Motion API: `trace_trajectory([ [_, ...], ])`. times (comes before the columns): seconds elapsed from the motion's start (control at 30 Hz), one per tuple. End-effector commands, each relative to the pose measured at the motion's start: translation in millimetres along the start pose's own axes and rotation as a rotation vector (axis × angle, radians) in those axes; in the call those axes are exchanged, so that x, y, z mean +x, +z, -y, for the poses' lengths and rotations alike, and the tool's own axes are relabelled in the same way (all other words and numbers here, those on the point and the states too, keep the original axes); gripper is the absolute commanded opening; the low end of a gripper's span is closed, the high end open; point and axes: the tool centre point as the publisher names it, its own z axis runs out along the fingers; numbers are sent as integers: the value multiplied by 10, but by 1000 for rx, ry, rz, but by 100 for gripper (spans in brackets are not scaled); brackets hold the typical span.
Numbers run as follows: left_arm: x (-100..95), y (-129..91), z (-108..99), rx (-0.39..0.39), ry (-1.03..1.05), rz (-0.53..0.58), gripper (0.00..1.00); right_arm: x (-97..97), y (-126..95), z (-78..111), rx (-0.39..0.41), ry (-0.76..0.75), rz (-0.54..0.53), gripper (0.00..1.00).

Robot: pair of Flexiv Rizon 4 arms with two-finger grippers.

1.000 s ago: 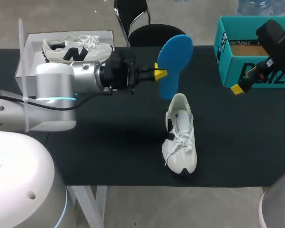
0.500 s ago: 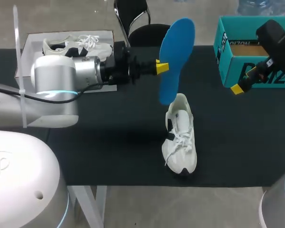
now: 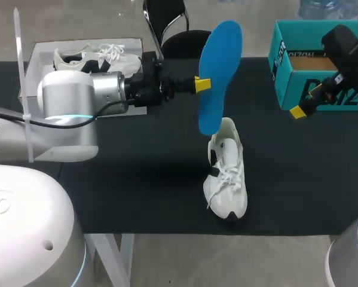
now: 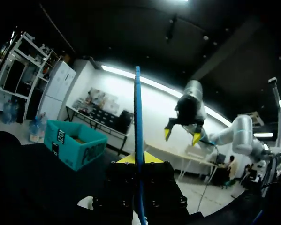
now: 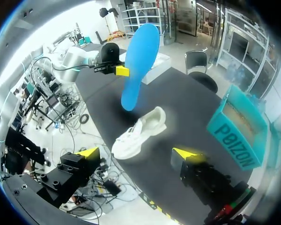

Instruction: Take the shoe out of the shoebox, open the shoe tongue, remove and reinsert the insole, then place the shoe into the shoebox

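My left gripper (image 3: 201, 84) is shut on a blue insole (image 3: 218, 75), gripping its edge and holding it tilted in the air above the table; in the left wrist view the insole (image 4: 138, 140) shows edge-on between the yellow tips. A white shoe (image 3: 227, 168) lies on the black table just below the insole's lower end, its opening towards the insole. A teal shoebox (image 3: 313, 69) stands at the back right. Raised beside the box, my right gripper (image 3: 307, 101) is open and empty. The right wrist view shows the shoe (image 5: 139, 132), the insole (image 5: 139, 65) and the box (image 5: 238, 126) beyond its spread fingers.
A second white shoe with black markings (image 3: 95, 61) rests on a white box lid (image 3: 41, 54) at the back left, behind my left arm. The black table top (image 3: 298, 179) stretches out on either side of the white shoe.
My left gripper has turned, rotating the insole from nearly upright to a more tilted pose, and lifted it slightly. The right arm and the shoe have not moved.
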Motion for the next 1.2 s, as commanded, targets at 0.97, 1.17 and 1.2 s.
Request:
trace_trajectory([
  [0.97, -175, -58, -247, -42, -677, -65, 0, -2, 16, 1, -1, 1, 1, 100],
  [1.17, -273, -76, -288, -7, -691, -20, 0, -2, 16, 1, -1, 1, 1, 100],
  [1.2, -289, -71, -296, 3, -695, -14, 0, -2, 16, 1, -1, 1, 1, 100],
])
